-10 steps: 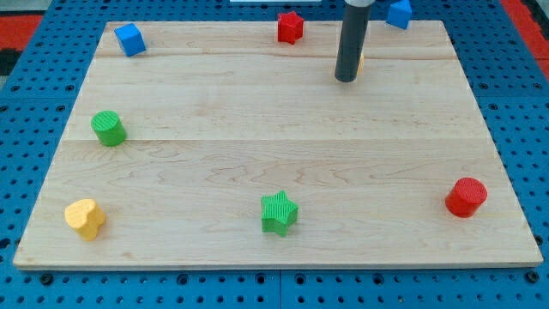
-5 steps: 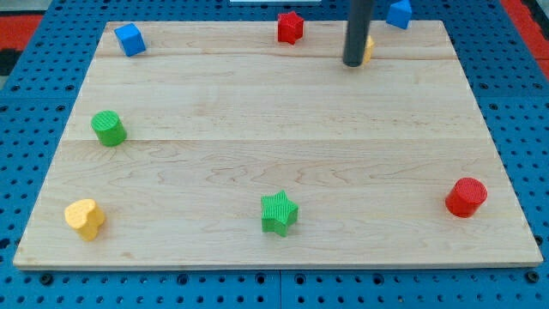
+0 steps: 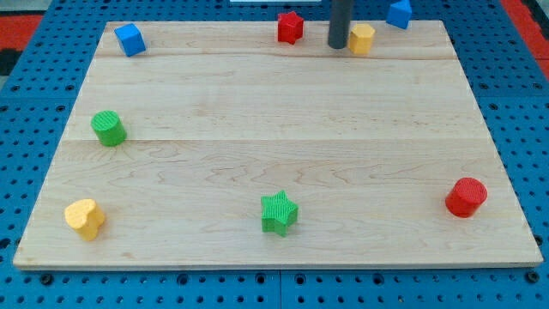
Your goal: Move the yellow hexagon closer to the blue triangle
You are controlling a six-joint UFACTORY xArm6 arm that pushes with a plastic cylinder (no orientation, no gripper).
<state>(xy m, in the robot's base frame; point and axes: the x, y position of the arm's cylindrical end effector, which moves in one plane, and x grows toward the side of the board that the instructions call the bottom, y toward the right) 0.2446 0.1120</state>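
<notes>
Nearest the view's bottom, the yellow heart [image 3: 85, 217] sits at about 8 o'clock on the wooden board [image 3: 274, 112], the green star [image 3: 279, 212] at 6 o'clock and the red cylinder [image 3: 466, 196] at 4 o'clock. Farther up, the green cylinder [image 3: 109, 128] lies at 9 o'clock.

Along the far edge the blue cube [image 3: 129, 39] sits at 10 o'clock and the red star [image 3: 290, 27] near 12 o'clock. The blue triangle [image 3: 399, 12] is cut off by the view's top, so its shape is hard to make out. The rod's upper part is cut off there too.

My tip [image 3: 338, 45] is a plain rod end that grips nothing; it stands on the board between the red star and the yellow hexagon [image 3: 362, 38]. The hexagon lies just at the tip's 3 o'clock, right beside it; whether they touch I cannot tell. The blue triangle is near the hexagon, at its 1 o'clock.
</notes>
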